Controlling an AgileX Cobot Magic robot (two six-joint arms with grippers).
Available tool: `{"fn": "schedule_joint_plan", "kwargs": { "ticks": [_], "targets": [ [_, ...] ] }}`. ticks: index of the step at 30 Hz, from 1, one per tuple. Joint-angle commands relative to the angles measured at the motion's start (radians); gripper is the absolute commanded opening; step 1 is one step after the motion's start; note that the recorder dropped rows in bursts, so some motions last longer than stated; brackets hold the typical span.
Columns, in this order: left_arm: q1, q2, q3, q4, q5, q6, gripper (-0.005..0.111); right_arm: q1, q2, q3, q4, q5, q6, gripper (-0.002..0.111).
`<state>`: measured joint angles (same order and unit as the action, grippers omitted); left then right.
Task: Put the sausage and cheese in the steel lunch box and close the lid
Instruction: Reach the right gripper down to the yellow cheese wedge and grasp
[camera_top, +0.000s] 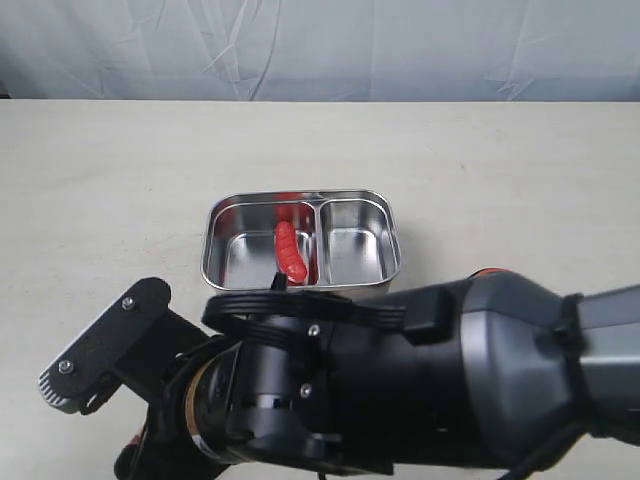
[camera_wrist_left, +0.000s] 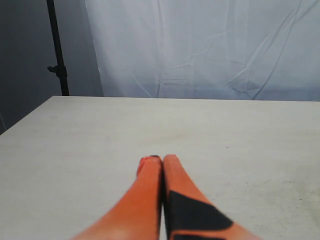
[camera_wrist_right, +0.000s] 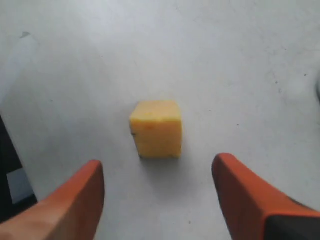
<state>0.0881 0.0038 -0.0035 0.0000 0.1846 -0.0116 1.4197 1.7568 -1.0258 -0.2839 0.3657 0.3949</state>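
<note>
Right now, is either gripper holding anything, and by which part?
Nothing: left gripper shut, empty; right gripper open, cheese untouched on the table.

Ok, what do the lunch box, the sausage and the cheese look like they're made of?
The steel lunch box looks like polished metal: mirror-like reflections on its walls. The sausage is probably glossy plastic or rubber, red with a slight sheen. The cheese is a matte yellow-orange block, possibly foam or soft plastic; no shine.

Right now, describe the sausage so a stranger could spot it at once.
On the pale table sits a two-compartment steel lunch box. In its larger compartment, against the divider, lies the sausage: short, red, the only thing in the shiny box.
</note>
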Motion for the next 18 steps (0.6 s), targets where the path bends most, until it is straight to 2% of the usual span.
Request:
{"fn": "schedule_joint_plan", "kwargs": {
  "ticks": [1,11,18],
  "targets": [
    [0.0,-0.004,0.004,0.0,-0.006,-0.004,0.0,0.001,0.02,0.003,0.016,-0.098,-0.002,0.063],
    [0.0,-0.004,0.004,0.0,-0.006,-0.004,0.0,-0.001,0.102,0.003,-0.002,-0.201,-0.002,0.062],
    [0.0,-0.004,0.004,0.0,-0.006,-0.004,0.0,-0.025,0.153,0.003,-0.04,-0.196,-0.002,0.062]
  ]
}}
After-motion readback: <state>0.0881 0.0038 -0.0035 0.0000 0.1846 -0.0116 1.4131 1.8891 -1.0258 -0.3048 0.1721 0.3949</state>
